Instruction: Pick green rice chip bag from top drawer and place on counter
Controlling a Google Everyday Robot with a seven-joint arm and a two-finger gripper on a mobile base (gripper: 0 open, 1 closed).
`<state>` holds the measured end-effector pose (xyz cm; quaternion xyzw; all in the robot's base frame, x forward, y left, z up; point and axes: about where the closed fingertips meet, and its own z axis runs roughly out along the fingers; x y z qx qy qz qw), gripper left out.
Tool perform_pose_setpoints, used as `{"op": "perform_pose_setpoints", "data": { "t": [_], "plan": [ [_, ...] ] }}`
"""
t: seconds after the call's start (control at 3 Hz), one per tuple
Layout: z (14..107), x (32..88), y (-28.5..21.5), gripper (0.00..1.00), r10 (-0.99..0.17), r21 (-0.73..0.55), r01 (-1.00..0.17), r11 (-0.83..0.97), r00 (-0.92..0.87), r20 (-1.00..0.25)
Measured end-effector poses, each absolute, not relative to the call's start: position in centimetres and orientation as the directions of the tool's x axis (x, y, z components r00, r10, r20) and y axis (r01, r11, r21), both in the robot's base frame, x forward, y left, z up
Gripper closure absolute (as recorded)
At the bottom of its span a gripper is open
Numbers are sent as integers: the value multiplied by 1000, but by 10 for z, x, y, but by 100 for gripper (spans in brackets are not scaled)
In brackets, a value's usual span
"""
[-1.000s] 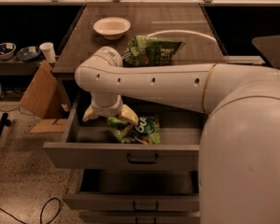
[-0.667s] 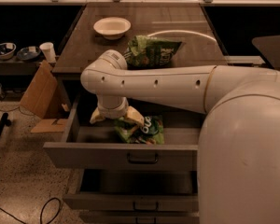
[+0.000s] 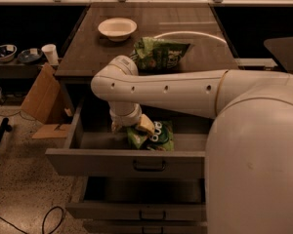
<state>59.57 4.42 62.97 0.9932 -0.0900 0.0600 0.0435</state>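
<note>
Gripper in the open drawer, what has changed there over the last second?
The gripper slid toward the picture's right inside the top drawer, over the green rice chip bag, which looks nudged the same way. No grasp can be confirmed. The drawer stayed open; the darker green bag and bowl on the counter did not move.
</note>
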Motion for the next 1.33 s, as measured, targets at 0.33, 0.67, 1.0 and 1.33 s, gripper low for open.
{"op": "perform_pose_setpoints", "data": {
  "t": [0.33, 0.67, 1.0, 1.33],
  "plan": [
    [632, 596, 44, 60, -173, 76, -184, -980, 977, 127],
    [656, 587, 30, 84, -246, 53, -256, -965, 958, 148],
    [705, 569, 11, 100, -328, 31, -341, -940, 922, 205],
    [760, 552, -5, 100, -394, 0, -410, -912, 877, 275]
  ]
}}
